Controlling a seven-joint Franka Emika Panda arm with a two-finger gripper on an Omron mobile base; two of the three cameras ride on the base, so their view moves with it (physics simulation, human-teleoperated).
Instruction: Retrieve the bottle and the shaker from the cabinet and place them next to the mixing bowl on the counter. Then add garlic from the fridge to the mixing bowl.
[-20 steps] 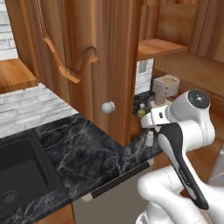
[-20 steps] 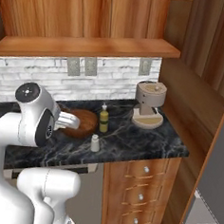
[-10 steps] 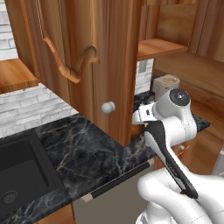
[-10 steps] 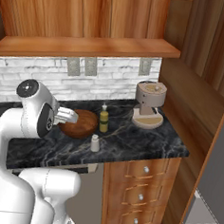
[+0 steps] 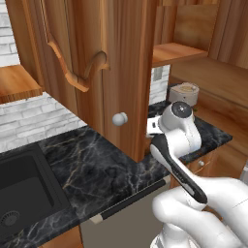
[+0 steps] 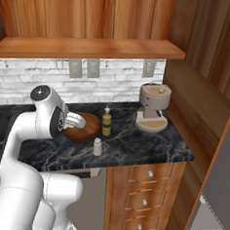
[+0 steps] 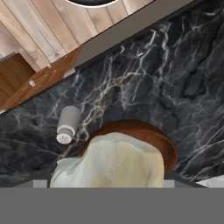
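Here the garlic [image 7: 116, 159] fills the lower middle of the hand view, a pale cream bulb held close under the camera, with the rim of the wooden mixing bowl [image 7: 168, 148] curving just behind it. The pincer's [image 6: 80, 120] fingertips show on either side of the bulb, so I judge that it is clenched on the garlic; in the right base view it hangs over the mixing bowl on the black marble bench [image 6: 134, 148].

The olive-yellow bottle [image 6: 106, 123] stands upright just beside the bowl, and the grey shaker [image 6: 98, 147] stands near it, toward the bench's front edge. Both look already placed, so the drop into the bowl seems to be the step in hand.

As for handling, the garlic is likely light and firm, with a papery, somewhat slippery skin and a lumpy round form. A hold across its widest part should keep it from squirting out. It is not fragile, so a short drop into the bowl should do no harm, though it may roll in the shallow bowl.
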